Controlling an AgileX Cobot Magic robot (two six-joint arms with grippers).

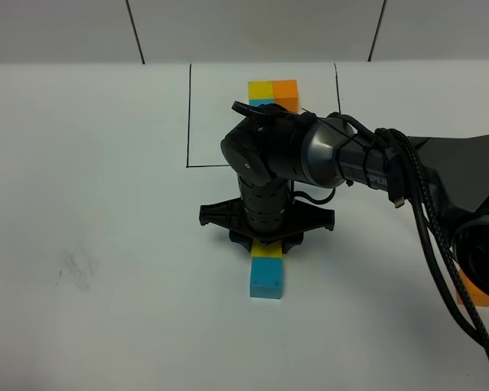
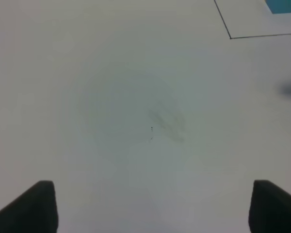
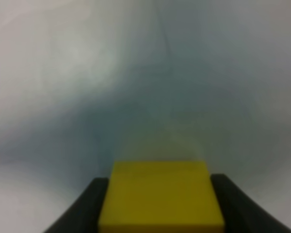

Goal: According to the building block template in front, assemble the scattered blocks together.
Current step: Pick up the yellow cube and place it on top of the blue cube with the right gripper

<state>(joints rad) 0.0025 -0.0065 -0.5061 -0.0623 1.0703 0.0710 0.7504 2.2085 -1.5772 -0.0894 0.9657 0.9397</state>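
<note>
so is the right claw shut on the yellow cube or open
Shut on it: the right claw has a finger against each side of the yellow cube in its wrist view.

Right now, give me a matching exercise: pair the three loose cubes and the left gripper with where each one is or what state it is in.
Things:
1. loose yellow cube
2. loose cyan cube
3. loose orange cube
4. left gripper

Places or states:
A. open, with nothing between its fingers, over the bare table
B. on the table, directly beside the loose yellow cube
C. clamped in the right gripper
D. at the right edge of the high view, partly hidden behind the right arm

Pairs: 1-C; 2-B; 3-D; 4-A.
</note>
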